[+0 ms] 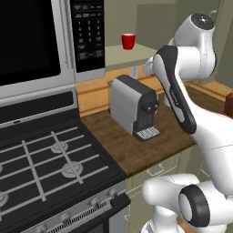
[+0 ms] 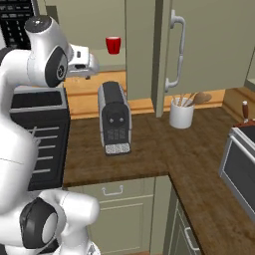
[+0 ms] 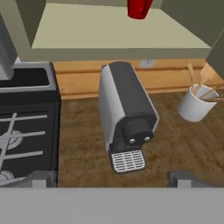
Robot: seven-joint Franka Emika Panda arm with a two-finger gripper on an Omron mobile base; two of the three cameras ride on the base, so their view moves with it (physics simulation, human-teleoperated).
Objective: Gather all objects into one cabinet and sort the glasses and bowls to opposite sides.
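Hand view shows the red cup (image 3: 139, 8) upright on the open cabinet shelf (image 3: 109, 35), above the coffee machine (image 3: 127, 116) on the wooden surface (image 3: 83, 144). The tool (image 3: 109, 178) is spread apart, holding nothing. An approach step is judged underway; next, a raise toward the cup is called for

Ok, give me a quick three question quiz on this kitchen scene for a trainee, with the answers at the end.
1. True or false: the red cup stands on the cabinet shelf.
2. What stands on the wooden counter directly below that shelf? A toaster, B coffee machine, C kettle.
3. Fill in: the white crock of utensils stands below a cabinet ____.

Key: 1 true. 2 B, the coffee machine. 3 door, the one with the silver handle.
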